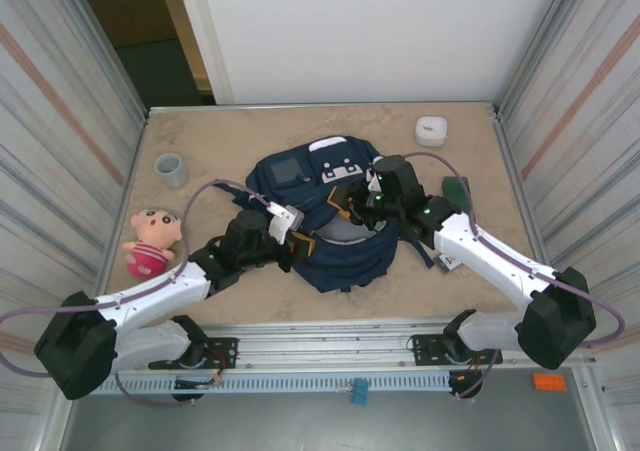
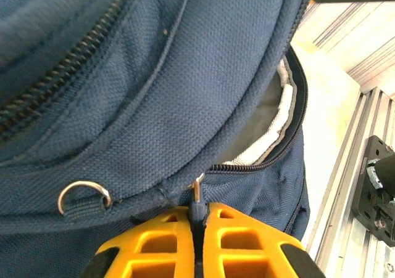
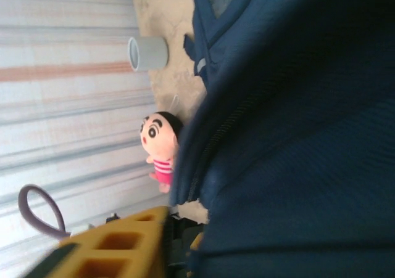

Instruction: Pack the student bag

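**A:** Where is the student bag?
**B:** It is at the centre of the overhead frame, lying flat on the beige table. It is navy, with white-grey patches toward its upper edge. One zip is partly open, and pale lining shows in the gap, right of centre in the left wrist view.

**A:** Left gripper?
**B:** It is at the bottom centre of its wrist view. The yellow fingers are pressed together, pinching the zipper pull. A metal D-ring sits on the fabric to the left, apart from the pull.

**A:** Right gripper?
**B:** Overhead, it is on the bag's upper middle, just below the patches. In the wrist view, one yellow finger is at lower left, close against navy fabric. The jaws are partly open; whether they are closing cannot be told.

**A:** Other items?
**B:** A plush doll is at frame left, beside the left arm, with a grey cup above it. A small white container is at upper right, well apart from the bag. A dark green object lies right of the bag, next to the right arm.
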